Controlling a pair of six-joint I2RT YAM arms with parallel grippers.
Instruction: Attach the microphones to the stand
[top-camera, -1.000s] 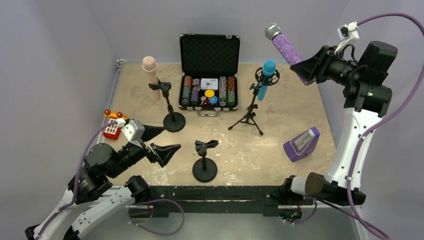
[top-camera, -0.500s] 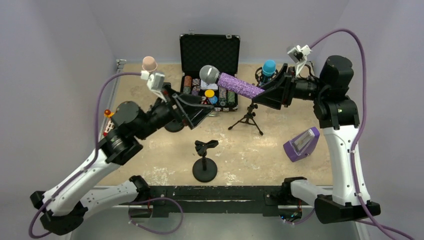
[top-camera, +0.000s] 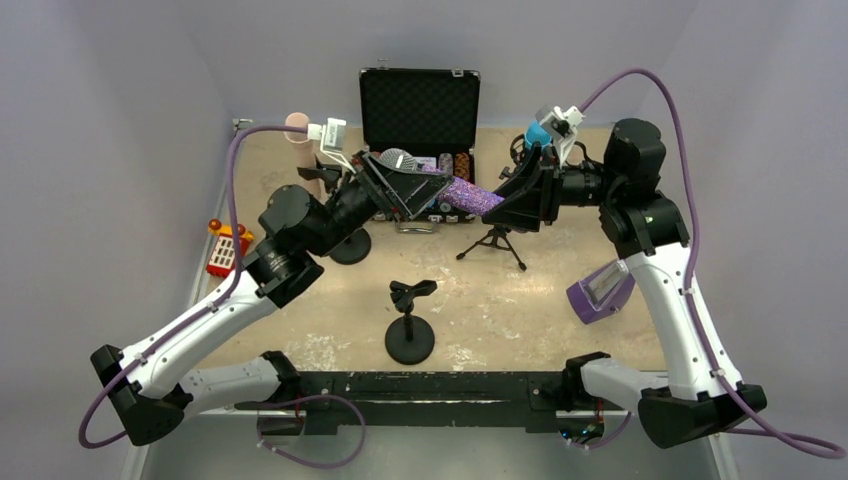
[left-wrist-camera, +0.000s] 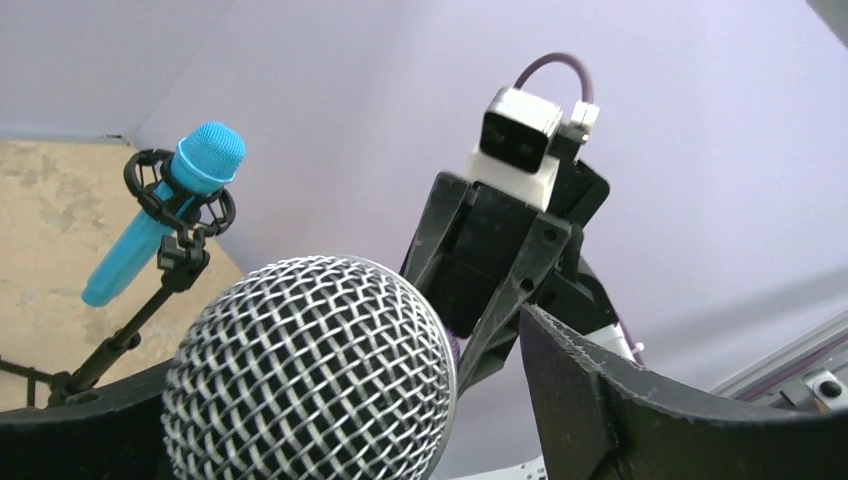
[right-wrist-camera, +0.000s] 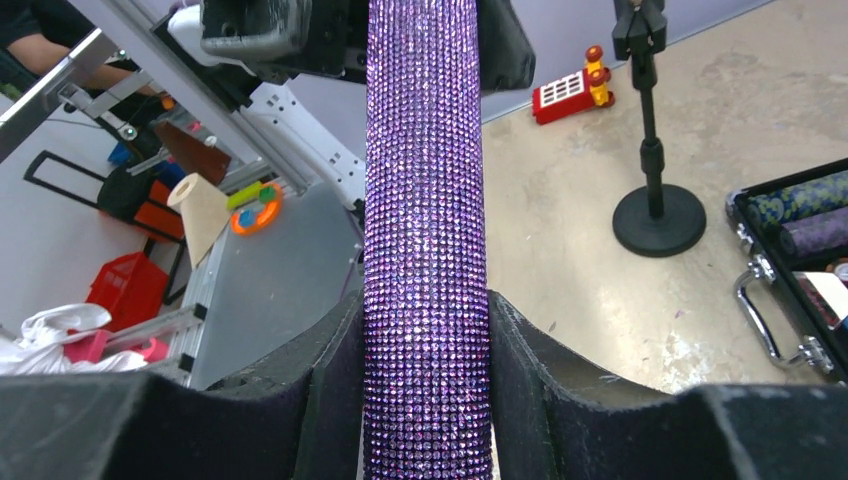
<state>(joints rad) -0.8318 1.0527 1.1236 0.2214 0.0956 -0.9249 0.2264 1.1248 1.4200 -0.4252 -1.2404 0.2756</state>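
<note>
My right gripper (top-camera: 497, 203) is shut on the purple glitter microphone (top-camera: 468, 194) and holds it level above the table, its silver mesh head (top-camera: 397, 158) pointing left. In the right wrist view both pads press its body (right-wrist-camera: 427, 300). My left gripper (top-camera: 410, 185) is open around the head (left-wrist-camera: 310, 380), with a gap at the right finger (left-wrist-camera: 590, 400). A blue microphone (top-camera: 536, 137) sits in the tripod stand (top-camera: 494, 238). A pink microphone (top-camera: 298, 127) sits at the left round-base stand (top-camera: 348, 243). An empty round-base stand (top-camera: 409, 325) is in front.
An open black case of poker chips (top-camera: 419, 105) stands at the back centre, under the held microphone. A purple metronome (top-camera: 603, 288) is at the right and a red toy phone (top-camera: 225, 252) at the left edge. Grey walls enclose the table.
My right arm swung the purple microphone down and leftward to level. My left arm rose from the table's front left and brought its open jaws around the microphone's head.
</note>
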